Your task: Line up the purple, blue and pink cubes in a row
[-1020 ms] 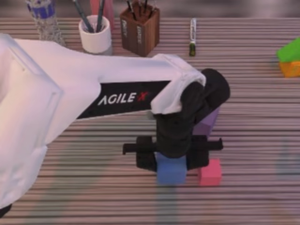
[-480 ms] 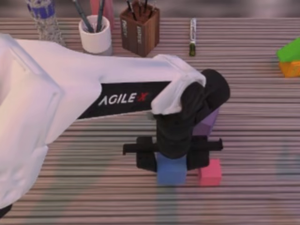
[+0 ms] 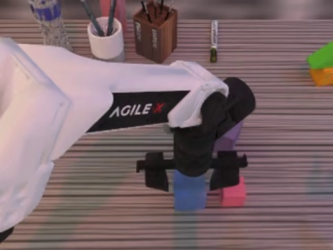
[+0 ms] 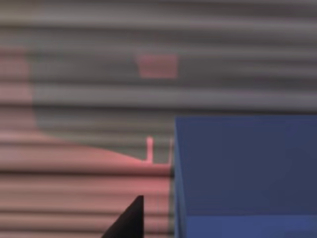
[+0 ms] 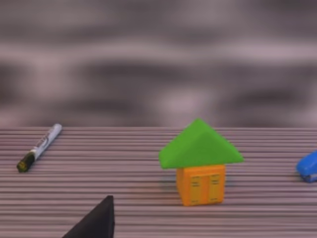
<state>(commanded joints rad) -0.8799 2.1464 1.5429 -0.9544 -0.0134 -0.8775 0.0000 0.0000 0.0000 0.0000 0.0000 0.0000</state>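
The blue cube (image 3: 190, 192) sits on the table near the front, with the small pink cube (image 3: 234, 195) just to its right. The purple cube (image 3: 229, 136) stands behind them, mostly hidden by my left arm. My left gripper (image 3: 190, 179) hangs over the blue cube, open, one finger on each side of it and clear of its faces. In the left wrist view the blue cube (image 4: 245, 173) fills the lower right, beside one dark fingertip (image 4: 130, 220). My right gripper is out of the top view; one of its fingertips (image 5: 99, 218) shows, spread wide.
A green block (image 3: 321, 54) on an orange block (image 3: 322, 76) stands at the far right edge. Along the back are a marker (image 3: 213, 40), a brown pen holder (image 3: 154, 32), a white cup (image 3: 105, 39) and a bottle (image 3: 48, 21).
My left gripper's fingers have spread apart, letting go of the blue cube. The cube has settled slightly lower, onto the table.
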